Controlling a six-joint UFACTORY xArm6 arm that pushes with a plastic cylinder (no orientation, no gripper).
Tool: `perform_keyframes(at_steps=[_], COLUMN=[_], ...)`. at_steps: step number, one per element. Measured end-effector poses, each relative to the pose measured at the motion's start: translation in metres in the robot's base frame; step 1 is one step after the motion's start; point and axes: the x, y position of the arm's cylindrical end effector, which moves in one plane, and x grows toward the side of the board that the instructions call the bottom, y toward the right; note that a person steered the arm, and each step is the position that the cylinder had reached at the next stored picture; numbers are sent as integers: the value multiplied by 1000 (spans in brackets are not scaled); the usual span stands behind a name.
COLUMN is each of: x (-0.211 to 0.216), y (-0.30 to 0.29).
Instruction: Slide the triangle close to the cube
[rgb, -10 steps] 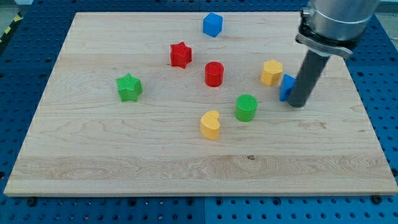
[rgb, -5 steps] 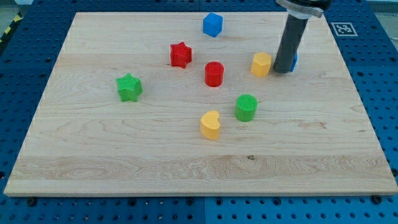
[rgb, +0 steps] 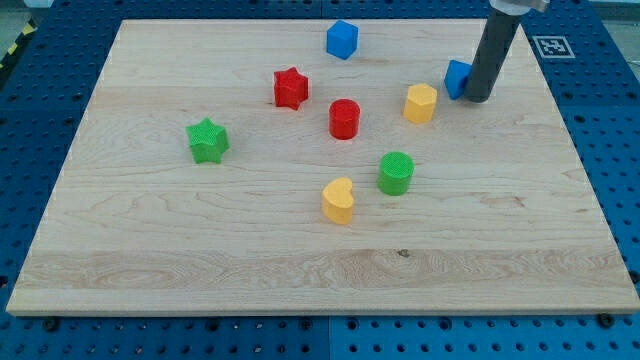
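Blue triangle (rgb: 458, 78) small, half-hidden, touching my tip (rgb: 477, 98).

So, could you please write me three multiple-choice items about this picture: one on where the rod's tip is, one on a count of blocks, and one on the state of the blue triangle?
1. Where is my tip?
A. At the right side of the blue triangle
B. Beside the green star
C. Beside the yellow heart

2. How many red blocks lie on the board?
A. One
B. Two
C. Three

3. How does the blue triangle stand to the blue cube?
A. It touches the cube
B. It lies on top of the cube
C. It is apart from the cube, toward the view's right

Answers:
1. A: the rod's end sits right against the triangle's right side.
2. B: there are a red star and a red cylinder.
3. C: bare wood shows between the two.
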Motion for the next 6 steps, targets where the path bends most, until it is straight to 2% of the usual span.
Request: perform_keyframes(at_steps=[4, 6], x=[-65, -68], y=[-22, -53])
